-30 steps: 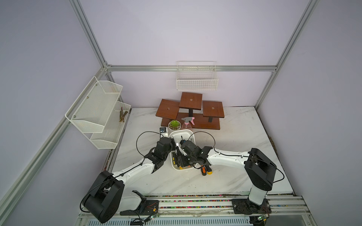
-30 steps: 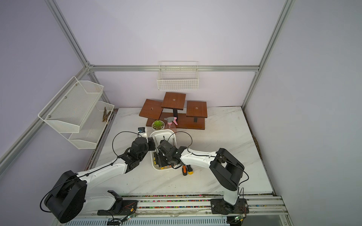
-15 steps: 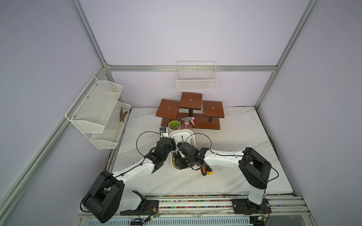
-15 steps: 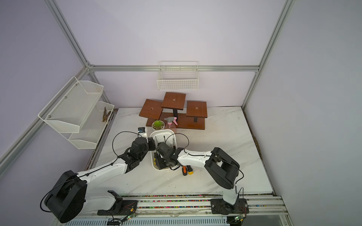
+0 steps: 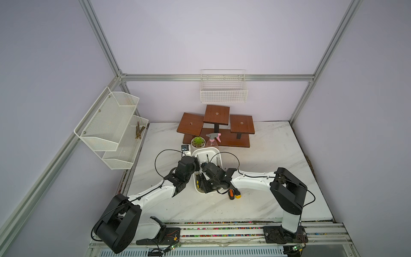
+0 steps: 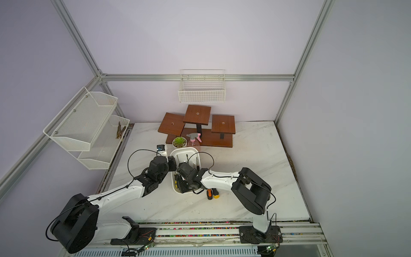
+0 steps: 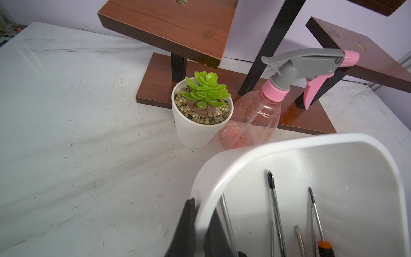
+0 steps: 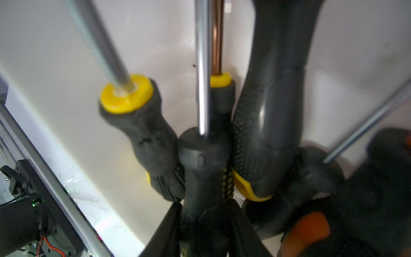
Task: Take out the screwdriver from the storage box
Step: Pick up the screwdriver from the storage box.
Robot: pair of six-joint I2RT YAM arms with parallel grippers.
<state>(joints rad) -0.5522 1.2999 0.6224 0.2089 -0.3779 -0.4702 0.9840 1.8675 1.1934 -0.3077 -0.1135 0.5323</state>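
White marble table inside a framed, lilac-walled cell. Two-tier mesh shelf hangs on the left wall with a few brown sticks on its lower tier; wire-grid basket hangs on the back wall. Stepped wooden stand sits at the back of the table under the basket. Both arms reach in from the front rail and meet at the storage box, which lies lengthwise at mid-table, just in front of the stand; both top views show it, see also. Pink spray bottle and small potted succulent stand side by side, touching, just beyond the box's far end. Left gripper is clamped on the box's left wall, one finger outside and one inside the rim, closed down tight on the plastic. Right gripper is down in the near end of the box, where the handles crowd together. Its fingers stand partly apart on either side of the black-handled screwdriver, close against it; the view is blurred, so whether they press on it cannot be told. That screwdriver lies in the box, shaft pointing toward the far end. Beside it lie a yellow-collared screwdriver, a fatter black-and-yellow handle and an orange-tipped handle. Several bare shafts run along the box floor. On the table, just off the box's near right corner, lie an orange-and-black handle and a yellow-and-black handle.
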